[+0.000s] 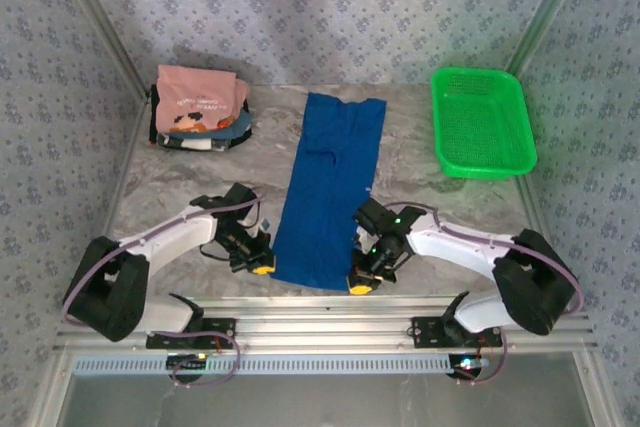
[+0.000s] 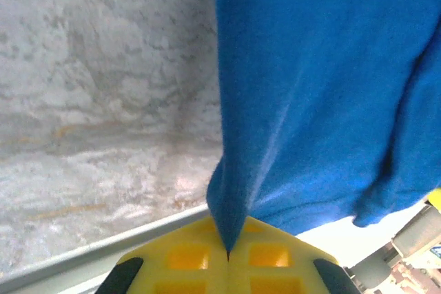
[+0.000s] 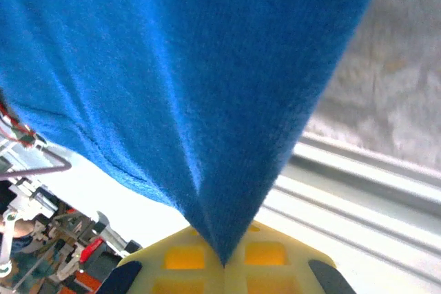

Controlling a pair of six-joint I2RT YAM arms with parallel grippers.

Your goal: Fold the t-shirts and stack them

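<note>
**Both grippers pinch the near hem of the blue tee**

The royal-blue t-shirt (image 1: 330, 192) lies in the middle of the bench (image 1: 440, 202) as a long narrow strip, w/ its sides folded in. It runs from near the far edge down to the near edge. Its far end is flat on the bench; the print is not visible from the top cam.

L side: the left gripper (image 1: 262, 267) is at the near left corner of the strip, close to the near edge of the bench. In the left wrist cam the two yellow pads (image 2: 186, 256) are pressed together, no gap between them, and a point of blue cloth is caught in the seam. From there the cloth rises and spreads out.

R side: the right gripper (image 1: 360, 285) is at the near right corner of the strip. In the right wrist cam it is the same picture: the jaws are fully closed on a fold of the blue cloth, which fans up from the pads. The aluminium rail (image 3: 372, 170) at the near edge is just behind.

The stack of folded tees (image 1: 200, 132) sits in the far left corner, salmon-pink tee (image 1: 200, 97) w/ white lettering on top, darker ones under it. It is well apart from the blue one.

The green mesh basket (image 1: 482, 122) stands in the far right corner. There is nothing in it.
</note>
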